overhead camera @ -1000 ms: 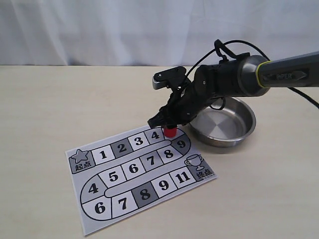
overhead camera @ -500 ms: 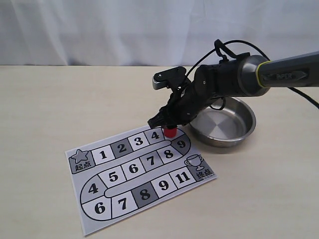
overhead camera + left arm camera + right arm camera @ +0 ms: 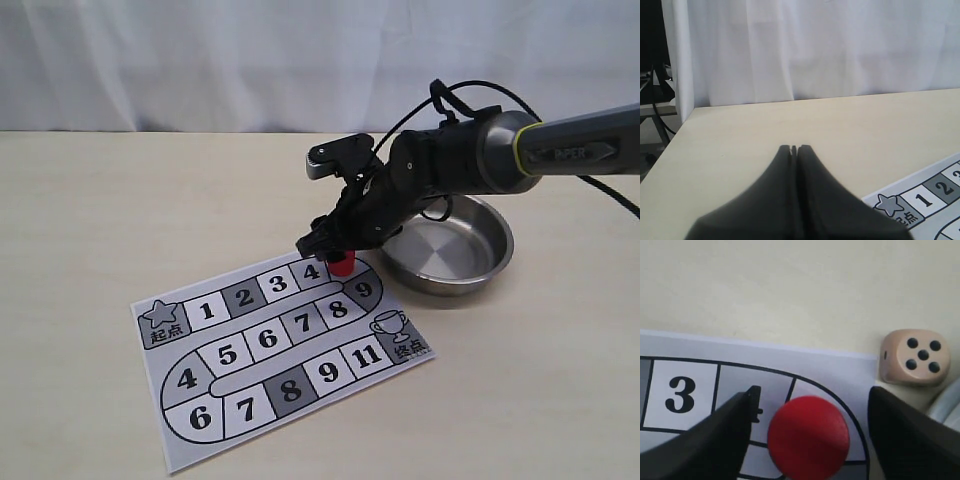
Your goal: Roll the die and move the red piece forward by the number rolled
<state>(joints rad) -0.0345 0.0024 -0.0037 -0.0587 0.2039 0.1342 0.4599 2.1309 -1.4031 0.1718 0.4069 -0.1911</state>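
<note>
Wood or hard plastic is my guess for the red piece [image 3: 808, 437]. It looks like a light, stiff little cylinder with a smooth painted skin, so it should lift with almost no effort but could slip or tip if it is squeezed off-centre. The sensible hold is across its curved side, with fingers on opposite flanks, low enough that it cannot pivot. Seen from above it is a plain round red disc with no markings, about as wide as 1 square of the board [image 3: 268, 338]. In the exterior view it stands upright near the centre of the frame [image 3: 341, 265], on the curved square just right of the 4. The steel bowl [image 3: 450, 250] lies to its right on the counter [image 3: 100, 220]. The right end effector [image 3: 811, 405] hangs over the piece with its fingers spread. One finger is on each side and a clear gap shows on both, so nothing is gripped now. The die [image 3: 915, 357], a pale tan cube with rounded corners, rests on the counter just off the board's edge and shows 5 pips on top. The arm hides it in the exterior view. The left end effector [image 3: 794, 148] is pressed together with nothing between its fingers, above bare counter near the board's star corner. The roll appears done, and the piece has just been set down on its square.
</note>
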